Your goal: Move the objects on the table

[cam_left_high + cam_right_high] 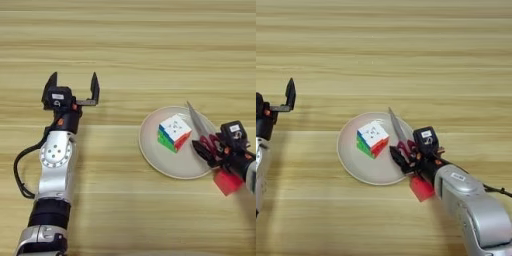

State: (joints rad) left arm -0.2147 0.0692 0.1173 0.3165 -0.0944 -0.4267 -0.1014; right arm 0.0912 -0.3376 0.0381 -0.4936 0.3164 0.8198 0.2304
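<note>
Left eye view, table: light tan wooden table [130, 45] with horizontal grain fills the frame.
Plate: round off-white plate [165, 162] lies at about 4 o'clock from the frame's centre, flat on the wood.
Cube: multicoloured puzzle cube [174, 132] sits on the plate, white face up, green and red sides showing, a little toward 12 o'clock of the plate's middle.
Scissors: red-handled scissors [200, 125] lie across the plate's 3 o'clock rim, silver blades pointing toward 11 o'clock, tip just beside the cube's 2 o'clock corner; I cannot tell whether tip and cube touch.
Right arm pose: silver forearm enters from 5 o'clock in the right eye view and reaches toward 10 o'clock, wrist low over the plate's rim.
Right gripper: right gripper [406, 156] is clenched around the scissors' red handles, black fingers [397, 159] over the plate's edge.
Red piece: a red block-like shape [421, 189] shows under the right wrist, just off the plate at its 4 o'clock; what it is I cannot tell.
Left arm pose: forearm rises from 7 o'clock, straight toward 12 o'clock, a black cable looping at its side.
Left gripper: left gripper [73, 84] is released, two black fingers spread wide and pointing to 12 o'clock, grasping nothing, well apart from the plate at its 9 o'clock.
</note>
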